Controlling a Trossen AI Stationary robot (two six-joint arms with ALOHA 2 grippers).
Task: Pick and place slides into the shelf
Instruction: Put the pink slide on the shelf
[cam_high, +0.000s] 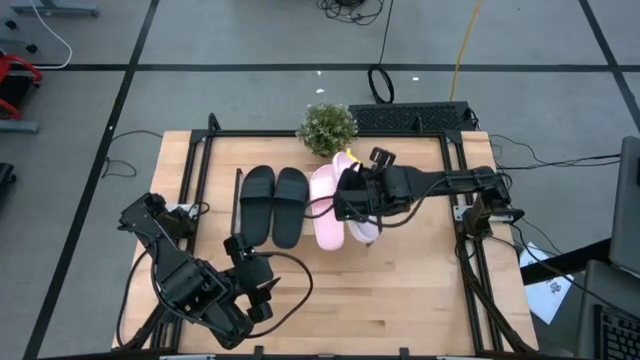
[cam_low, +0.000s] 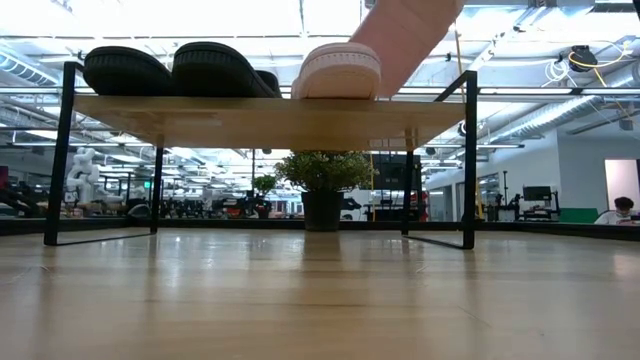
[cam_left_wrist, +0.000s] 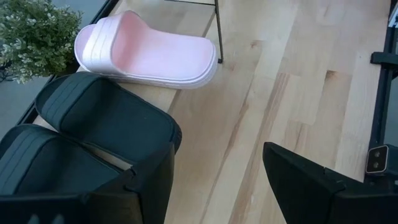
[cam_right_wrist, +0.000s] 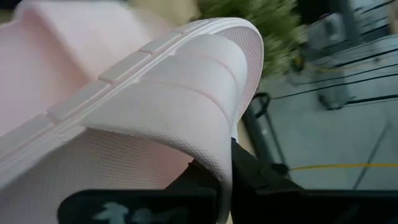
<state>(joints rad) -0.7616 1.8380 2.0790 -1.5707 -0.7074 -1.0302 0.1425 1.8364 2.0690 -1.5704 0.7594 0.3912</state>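
Note:
Two black slides (cam_high: 273, 203) and one pale pink slide (cam_high: 325, 208) lie sole down, side by side, on the light-wood shelf (cam_low: 270, 118). My right gripper (cam_high: 352, 197) is over the shelf's right part, shut on the second pink slide (cam_low: 403, 38), which it holds tilted above the board beside the resting pink slide (cam_low: 336, 70). My left gripper (cam_left_wrist: 217, 186) waits open near the table's near-left corner, high over the tabletop in front of the black slides (cam_left_wrist: 93, 130). My right gripper pinches the second pink slide by the edge of its wide strap (cam_right_wrist: 217, 146), one finger (cam_right_wrist: 255, 177) outside the strap and the other under it. The slide is tilted, one end raised; whether its low end (cam_low: 375, 50) touches the shelf cannot be told.
A small potted plant (cam_high: 327, 127) stands at the table's far edge, behind the shelf. Black frame rails (cam_high: 462, 230) run along the table's sides. Bare wooden tabletop (cam_high: 390, 290) lies in front of the shelf. A keyboard (cam_high: 410, 118) lies at the far edge.

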